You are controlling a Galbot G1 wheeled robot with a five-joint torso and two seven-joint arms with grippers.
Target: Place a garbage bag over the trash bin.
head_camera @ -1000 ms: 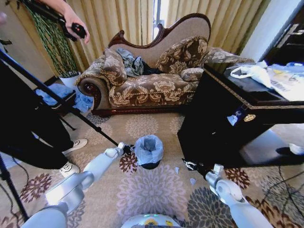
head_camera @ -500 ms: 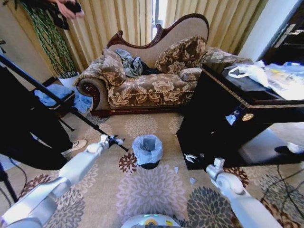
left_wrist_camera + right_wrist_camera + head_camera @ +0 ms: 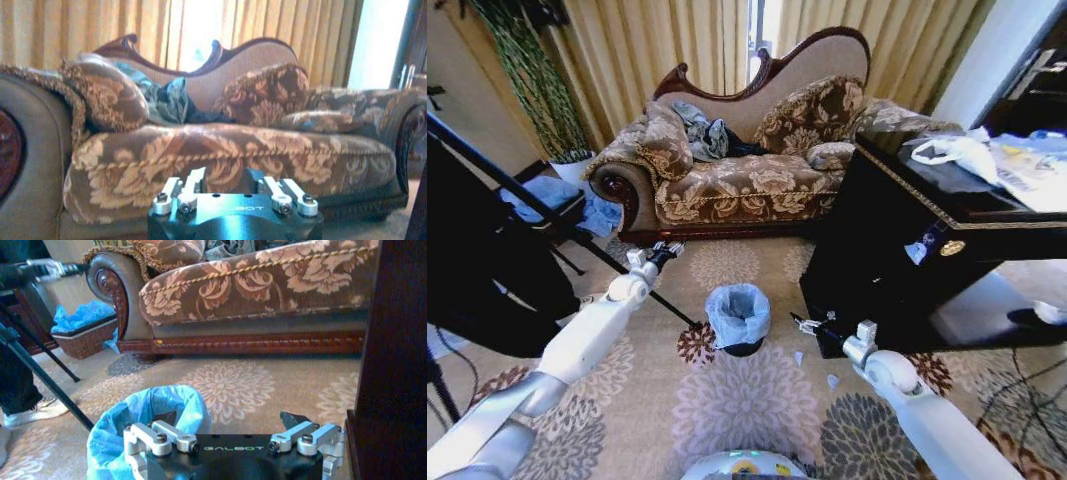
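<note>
Here, lined bin on carpet, both arms standing clear of it.

The trash bin (image 3: 742, 343) is sitting on the floral carpet (image 3: 747, 400) in front of the sofa (image 3: 747, 170), its black wall mostly hiding under the garbage bag (image 3: 738, 310), whose pale blue plastic is draping over the rim and lining the inside. The left gripper (image 3: 665, 250) is hovering raised, up toward the sofa and well apart from the bin, fingers spread and holding nothing. The right gripper (image 3: 810, 327) is hanging near the dark cabinet (image 3: 897, 250), just beside the bin, fingers released; its fingertips are visible in the right wrist view, where the bag's lower part is hiding behind the gripper body.
</note>
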